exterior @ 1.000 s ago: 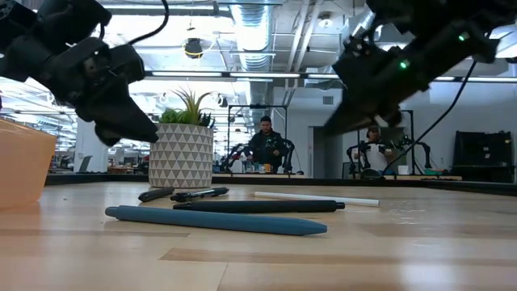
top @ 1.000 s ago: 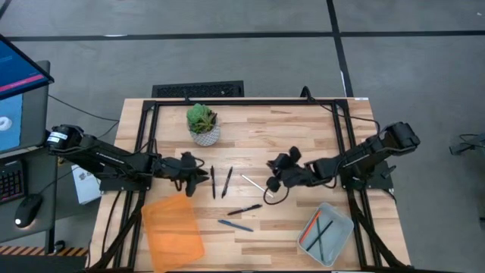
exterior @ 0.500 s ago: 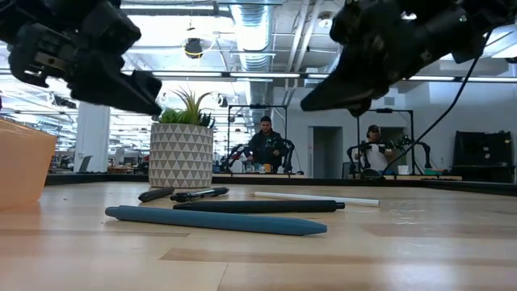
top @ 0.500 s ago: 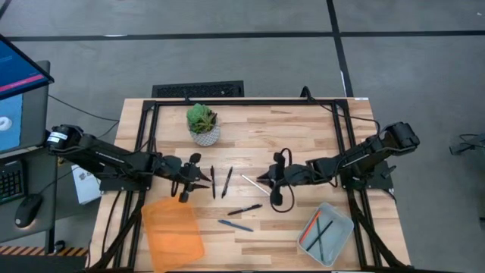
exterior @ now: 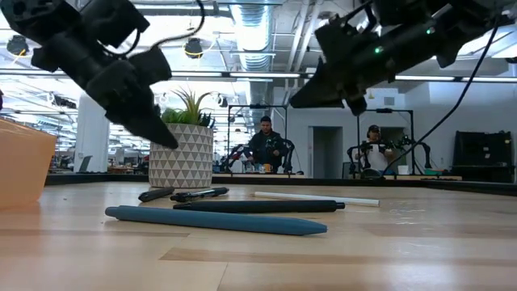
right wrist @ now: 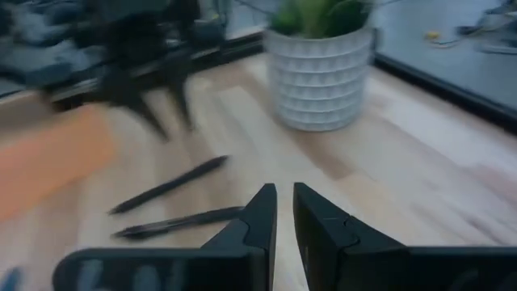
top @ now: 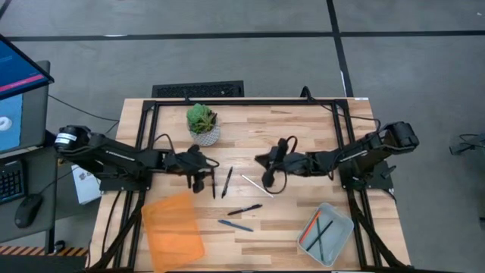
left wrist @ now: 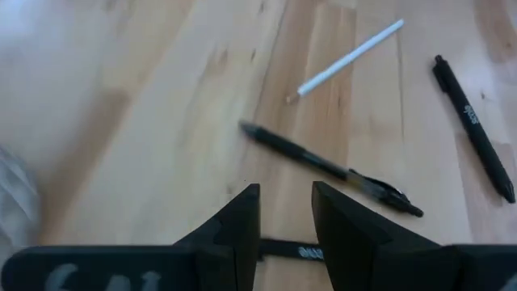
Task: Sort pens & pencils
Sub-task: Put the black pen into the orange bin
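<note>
Pens (top: 227, 181) lay at centre frame of the high view: two black ones side by side, another black and a blue one (top: 236, 225) lower down. We saw one white pencil (top: 253, 183) just right of the pair, and more sticks in the grey tray (top: 339, 235) at lower right. Left gripper (top: 198, 179) hovered left of the pair, fingers narrowly apart, empty. Right gripper (top: 267, 171) hung beside the white pencil, fingers nearly together, holding nothing. Orange bin (top: 173, 227) sat at lower left.
</note>
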Motion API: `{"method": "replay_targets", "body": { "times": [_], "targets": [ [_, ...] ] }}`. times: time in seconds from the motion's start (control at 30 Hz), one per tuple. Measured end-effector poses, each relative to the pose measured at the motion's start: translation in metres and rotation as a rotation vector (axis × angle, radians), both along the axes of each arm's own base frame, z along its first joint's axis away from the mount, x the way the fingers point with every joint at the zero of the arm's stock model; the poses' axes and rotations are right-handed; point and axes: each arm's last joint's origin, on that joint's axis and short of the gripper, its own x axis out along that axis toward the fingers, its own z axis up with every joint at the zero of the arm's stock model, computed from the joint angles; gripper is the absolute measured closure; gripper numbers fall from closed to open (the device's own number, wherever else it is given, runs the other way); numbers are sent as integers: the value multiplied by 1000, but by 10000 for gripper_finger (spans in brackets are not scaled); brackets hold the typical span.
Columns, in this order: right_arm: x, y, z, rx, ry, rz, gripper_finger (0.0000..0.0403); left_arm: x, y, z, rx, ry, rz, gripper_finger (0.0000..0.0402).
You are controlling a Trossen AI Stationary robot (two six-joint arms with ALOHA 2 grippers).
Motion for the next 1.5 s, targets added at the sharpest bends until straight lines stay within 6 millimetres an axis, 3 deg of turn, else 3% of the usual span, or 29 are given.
{"method": "replay_targets", "body": {
  "times": [0.2,0.47,0.83,1.27,1.5],
  "targets": [
    [0,-5,0,-11,-2,-46,336,3,-8,-15,-200,46,130,297],
    [0,-13,0,-11,-2,-76,336,3,-9,-17,-392,21,322,305],
    [1,-18,0,-3,-2,-92,336,8,-7,-12,-587,100,318,335],
    [-4,-14,-9,8,92,-86,336,24,0,36,-467,275,390,293],
    [-4,-14,-9,21,90,-93,336,27,4,20,-513,380,482,288]
  ]
}}
